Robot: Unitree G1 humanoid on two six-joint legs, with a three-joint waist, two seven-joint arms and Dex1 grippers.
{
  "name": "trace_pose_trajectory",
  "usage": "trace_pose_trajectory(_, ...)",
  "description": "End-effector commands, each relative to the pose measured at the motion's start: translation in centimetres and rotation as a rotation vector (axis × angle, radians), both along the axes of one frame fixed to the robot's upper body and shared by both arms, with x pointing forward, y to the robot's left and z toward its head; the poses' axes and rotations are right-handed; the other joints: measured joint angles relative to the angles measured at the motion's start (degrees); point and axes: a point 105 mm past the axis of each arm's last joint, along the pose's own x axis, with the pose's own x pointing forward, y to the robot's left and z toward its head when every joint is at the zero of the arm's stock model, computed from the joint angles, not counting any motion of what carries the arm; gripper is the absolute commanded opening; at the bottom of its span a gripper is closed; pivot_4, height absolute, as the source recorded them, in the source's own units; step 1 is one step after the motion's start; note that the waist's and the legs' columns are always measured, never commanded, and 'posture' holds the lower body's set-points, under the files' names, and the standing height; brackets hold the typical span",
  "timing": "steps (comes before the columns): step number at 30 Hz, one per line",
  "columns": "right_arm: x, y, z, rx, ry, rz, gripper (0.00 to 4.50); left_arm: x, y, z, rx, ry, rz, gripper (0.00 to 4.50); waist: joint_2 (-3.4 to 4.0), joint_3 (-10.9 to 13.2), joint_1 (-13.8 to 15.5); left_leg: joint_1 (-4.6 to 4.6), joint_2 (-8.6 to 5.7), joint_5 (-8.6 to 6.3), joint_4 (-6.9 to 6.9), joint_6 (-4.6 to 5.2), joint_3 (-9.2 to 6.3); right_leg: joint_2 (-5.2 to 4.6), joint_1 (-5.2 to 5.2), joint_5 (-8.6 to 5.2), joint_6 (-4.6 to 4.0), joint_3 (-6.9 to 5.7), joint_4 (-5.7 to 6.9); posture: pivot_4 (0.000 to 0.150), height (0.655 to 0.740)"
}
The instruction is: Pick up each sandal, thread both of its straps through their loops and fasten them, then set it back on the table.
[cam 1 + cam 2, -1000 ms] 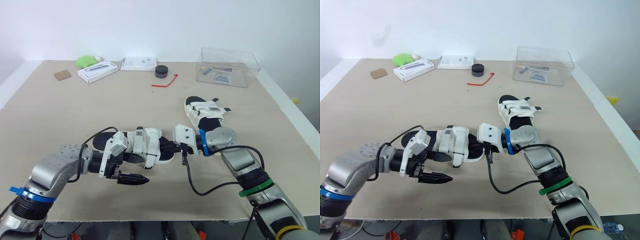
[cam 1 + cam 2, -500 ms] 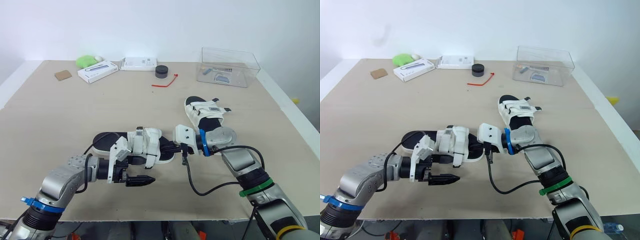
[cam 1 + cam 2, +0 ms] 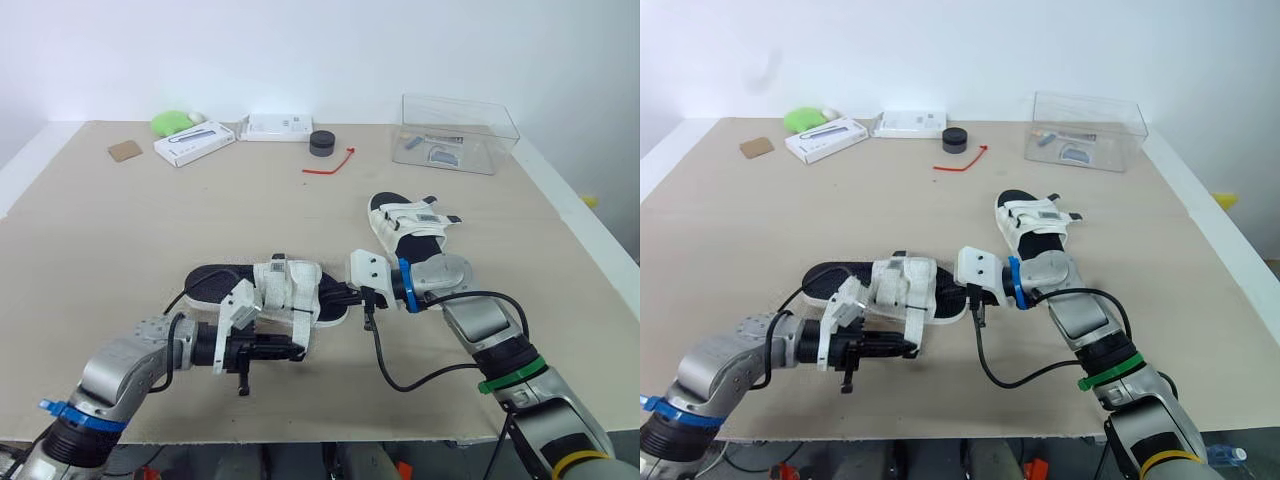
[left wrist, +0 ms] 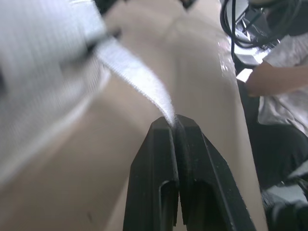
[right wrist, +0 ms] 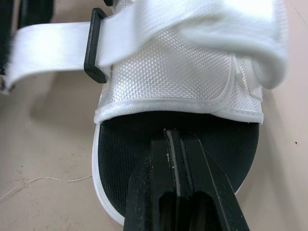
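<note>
left pincer (image 3: 298, 346) pressed together on strap tip (image 4: 166, 109) | near sandal (image 3: 275, 288) at near middle of bench (image 3: 120, 230), right pincer (image 3: 337, 297) resting shut on its insole | likely best: draw strap straight through loop (image 5: 96, 45), untwisted, right steadying | second sandal (image 3: 408, 222) beyond, apart

Far side: green lump (image 3: 172, 122), brown pad (image 3: 125, 150), long white box (image 3: 195, 143), flat white box (image 3: 279, 126), black puck (image 3: 321, 143), red tie (image 3: 332, 165), clear bin (image 3: 460, 133).

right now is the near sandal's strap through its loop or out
Through: the strap passes through the black loop, its tip pinched by the left gripper.
</note>
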Motion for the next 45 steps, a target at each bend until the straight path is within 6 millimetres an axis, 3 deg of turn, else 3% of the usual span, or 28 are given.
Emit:
trace_pose_trajectory(1, 0.0, -0.2, 0.0, -0.026, -0.002, 0.008, 0.00, -1.3, 0.4, 0.7, -0.015, -0.014, -0.042, 0.02, 0.00, 0.0, 0.0, 0.00, 0.00, 0.00, -0.01, 0.00, 0.00, 0.00, 0.00, 0.00, 0.00, -0.01, 0.00, 0.150, 0.7400)
trace_pose_trajectory(9, 0.1, 0.0, 0.0, -0.019, -0.002, 0.013, 0.00, -2.7, 0.9, 0.6, 0.026, -0.061, -0.075, 0.02, 0.01, 0.0, 0.0, 0.02, 0.04, 0.00, -0.04, 0.00, -0.02, -0.02, -0.01, -0.03, -0.04, -0.02, -0.01, 0.150, 0.7400)
trace_pose_trajectory(13, 0.1, 0.1, 0.0, -0.020, -0.002, 0.020, 0.00, -2.6, 1.3, 0.8, 0.124, -0.285, -0.175, 0.02, 0.01, 0.0, 0.0, 0.02, 0.07, 0.00, -0.08, 0.00, -0.02, 0.04, -0.02, -0.06, -0.11, -0.02, -0.01, 0.150, 0.7400)
trace_pose_trajectory(14, 0.2, 0.1, 0.0, -0.020, -0.002, 0.020, 0.00, -2.7, 1.4, 0.9, 0.139, -0.348, -0.209, 0.64, 0.02, 0.0, 0.0, 0.02, 0.09, 0.00, -0.09, 0.00, -0.02, 0.04, -0.02, -0.07, -0.14, -0.02, -0.02, 0.150, 0.7400)
trace_pose_trajectory(16, 0.2, 0.2, 0.0, -0.020, -0.002, 0.022, 0.00, -2.7, 1.5, 1.0, 0.161, -0.446, -0.261, 1.30, 0.02, 0.0, 0.0, 0.03, 0.08, 0.00, -0.12, 0.00, -0.02, 0.01, -0.03, -0.08, -0.18, -0.02, -0.01, 0.150, 0.7400)
trace_pose_trajectory(20, 0.2, 0.2, 0.0, -0.021, -0.001, 0.026, 0.00, -2.0, 2.1, 1.6, 0.246, -0.798, -0.425, 3.09, 0.02, 0.0, 0.0, 0.03, 0.08, 0.00, -0.11, 0.00, 0.05, -0.02, -0.03, -0.05, -0.22, -0.03, -0.02, 0.150, 0.7400)
trace_pose_trajectory(24, 0.3, 0.2, 0.0, -0.023, -0.001, 0.027, 0.00, -0.7, 2.4, 2.7, 0.268, -1.131, -0.530, 3.09, 0.03, 0.0, 0.1, 0.08, 0.14, 0.01, -0.10, -0.01, 0.09, -0.03, 0.00, 0.00, -0.26, -0.05, -0.05, 0.150, 0.7400)
trace_pose_trajectory(28, 0.3, 0.1, 0.1, -0.022, -0.003, 0.023, 0.00, 0.5, 1.7, 4.7, 0.244, -1.589, -0.653, 3.09, 0.01, 0.0, 0.1, 0.07, 0.18, 0.02, -0.10, 0.00, 0.20, -0.03, -0.02, 0.08, -0.23, -0.05, -0.08, 0.150, 0.7400)
trace_pose_trajectory(30, 0.3, 0.1, 0.1, -0.022, -0.003, 0.022, 0.00, 1.0, 1.5, 4.7, 0.242, -1.684, -0.679, 3.09, 0.02, 0.0, 0.0, 0.05, 0.22, 0.01, -0.09, 0.00, 0.23, -0.03, -0.02, 0.15, -0.25, -0.05, -0.14, 0.150, 0.7400)
trace_pose_trajectory(36, 0.2, 0.0, 0.0, -0.025, -0.004, 0.021, 0.00, 0.9, 0.3, 3.4, 0.201, -1.666, -0.753, 3.09, 0.03, 0.0, 0.0, 0.08, 0.27, -0.08, -0.10, 0.16, 0.58, -0.07, -0.09, 0.19, -0.17, 0.04, -0.15, 0.150, 0.7400)
trace_pose_trajectory(41, 0.2, -0.3, 0.1, -0.028, -0.008, 0.013, 0.00, 0.3, -1.4, 4.0, 0.112, -1.639, -0.756, 3.09, 0.03, 0.0, 0.0, 0.09, 0.26, -0.08, -0.05, 0.15, 0.69, 0.01, -0.09, 0.24, -0.09, 0.09, -0.16, 0.150, 0.7400)
trace_pose_trajectory(44, 0.1, -0.4, 0.1, -0.030, -0.008, 0.011, 0.00, 0.1, -1.4, 3.5, 0.128, -1.599, -0.785, 3.09, 0.03, 0.0, 0.0, 0.09, 0.25, -0.08, -0.05, 0.15, 0.70, 0.04, -0.09, 0.23, -0.06, 0.12, -0.15, 0.150, 0.7400)
trace_pose_trajectory(45, 0.1, -0.4, 0.1, -0.030, -0.008, 0.011, 0.00, 0.1, -1.3, 3.3, 0.137, -1.585, -0.794, 2.58, 0.03, 0.0, 0.0, 0.09, 0.26, -0.08, -0.05, 0.15, 0.70, 0.06, -0.09, 0.22, -0.05, 0.14, -0.16, 0.150, 0.7400)
